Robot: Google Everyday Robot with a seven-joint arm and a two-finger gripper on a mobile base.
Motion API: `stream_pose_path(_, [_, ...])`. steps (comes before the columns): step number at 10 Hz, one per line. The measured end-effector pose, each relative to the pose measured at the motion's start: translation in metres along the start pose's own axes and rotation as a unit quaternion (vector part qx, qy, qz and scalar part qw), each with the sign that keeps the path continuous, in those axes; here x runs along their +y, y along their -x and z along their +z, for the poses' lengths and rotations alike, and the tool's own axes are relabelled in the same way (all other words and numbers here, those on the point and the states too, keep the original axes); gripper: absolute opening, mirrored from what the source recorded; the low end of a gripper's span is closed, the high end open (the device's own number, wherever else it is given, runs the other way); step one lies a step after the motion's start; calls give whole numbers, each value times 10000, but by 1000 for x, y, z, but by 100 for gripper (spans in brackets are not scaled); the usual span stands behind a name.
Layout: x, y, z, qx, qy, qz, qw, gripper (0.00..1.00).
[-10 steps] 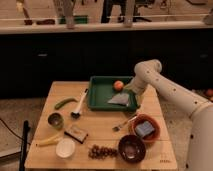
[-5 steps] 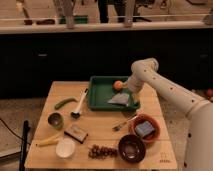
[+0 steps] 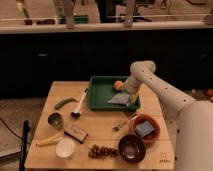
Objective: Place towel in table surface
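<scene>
Towel (image 3: 119,99) lies in the tray (image 3: 102,93) just beside the gripper (image 3: 132,98) (its grip unclear).

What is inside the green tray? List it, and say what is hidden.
The grey towel lies in the green tray, with a round orange item behind it. The gripper is at the towel's right edge, covering the tray floor there.
</scene>
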Motion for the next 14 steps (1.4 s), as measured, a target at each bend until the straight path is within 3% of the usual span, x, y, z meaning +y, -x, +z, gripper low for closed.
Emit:
stream_pose_path(4, [-7, 6, 32, -352, 266, -147, 9989, 80])
stream_pose_path(8, [-2, 6, 47, -520, 589, -149, 9968, 79])
stream_pose_path(11, [2, 8, 56, -639, 781, -143, 9948, 51])
stream_pose_path(14, [2, 6, 55, -651, 788, -125, 9947, 21])
